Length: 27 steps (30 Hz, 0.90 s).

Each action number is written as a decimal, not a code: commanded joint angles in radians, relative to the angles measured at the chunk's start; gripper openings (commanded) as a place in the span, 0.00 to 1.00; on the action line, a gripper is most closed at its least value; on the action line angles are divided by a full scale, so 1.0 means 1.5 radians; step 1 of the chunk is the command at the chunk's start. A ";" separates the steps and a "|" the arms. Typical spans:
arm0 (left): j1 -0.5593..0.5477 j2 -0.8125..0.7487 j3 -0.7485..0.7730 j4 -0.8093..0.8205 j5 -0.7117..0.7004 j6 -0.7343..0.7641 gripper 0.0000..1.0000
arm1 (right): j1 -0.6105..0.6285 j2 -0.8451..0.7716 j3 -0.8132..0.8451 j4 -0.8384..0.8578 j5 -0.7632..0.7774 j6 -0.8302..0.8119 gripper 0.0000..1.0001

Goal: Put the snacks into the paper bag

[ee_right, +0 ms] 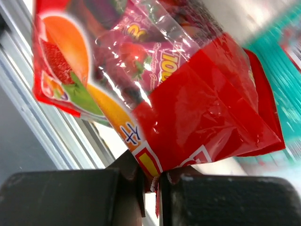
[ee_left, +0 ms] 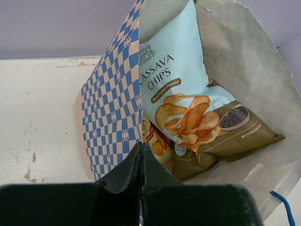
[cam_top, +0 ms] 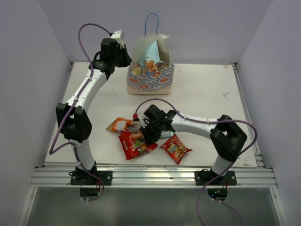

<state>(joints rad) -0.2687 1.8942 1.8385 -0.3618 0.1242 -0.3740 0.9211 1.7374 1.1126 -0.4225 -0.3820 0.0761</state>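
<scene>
With left fingers (ee_left: pixel 122 175) shut tight, pinching paper bag (cam_top: pixel 150 80) rim, propping mouth open; light blue packet (ee_left: pixel 178 84) already inside. Yet to bag orange packet (cam_top: pixel 120 125) on desk (cam_top: pixel 207 89). With right fingers (ee_right: pixel 128 173), clamping red packet (ee_right: pixel 202 103) edge. Yet to bag second red packet (cam_top: pixel 176 148), rightmost.

At twelve o'clock on your table, the paper bag (cam_top: pixel 150 77) is matt paper, softly creased on the inside. The light blue packet (ee_left: pixel 176 66) in it has a smooth, satin film with little glare. Near six o'clock, the red packet (ee_right: pixel 207 113) is glossy, crinkled plastic film throwing hard white highlights. Your table (cam_top: pixel 207 94) looks painted white, matt, scuffed and chipped. The rail (cam_top: pixel 155 177) along its six o'clock edge is dull, brushed metal. Your left arm (cam_top: pixel 91 87) has smooth white plastic shells with a slight sheen. The right gripper (ee_right: pixel 151 181) is matt black.
</scene>
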 commanded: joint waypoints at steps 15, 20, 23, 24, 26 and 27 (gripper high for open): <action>0.005 -0.040 0.013 0.004 -0.051 0.027 0.00 | -0.004 -0.090 0.809 -0.409 0.500 -0.150 0.00; 0.005 -0.028 0.021 0.009 -0.039 0.015 0.00 | -0.029 -0.090 0.684 -0.071 0.585 -0.273 0.00; 0.005 -0.023 0.026 0.012 -0.034 0.010 0.00 | -0.103 -0.013 0.712 0.036 0.548 -0.273 0.00; 0.005 -0.021 0.029 0.012 -0.034 0.010 0.00 | -0.115 0.038 0.725 0.057 0.548 -0.269 0.00; 0.005 -0.020 0.035 0.013 -0.032 0.010 0.00 | -0.145 0.083 0.757 0.126 0.549 -0.273 0.00; 0.005 -0.017 0.037 0.013 -0.031 0.010 0.00 | -0.159 0.136 0.773 0.144 0.544 -0.271 0.00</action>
<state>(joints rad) -0.2687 1.8854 1.8416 -0.3672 0.0738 -0.3565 0.7464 1.8076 2.2078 -0.4767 0.4084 -0.2901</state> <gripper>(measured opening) 0.007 0.107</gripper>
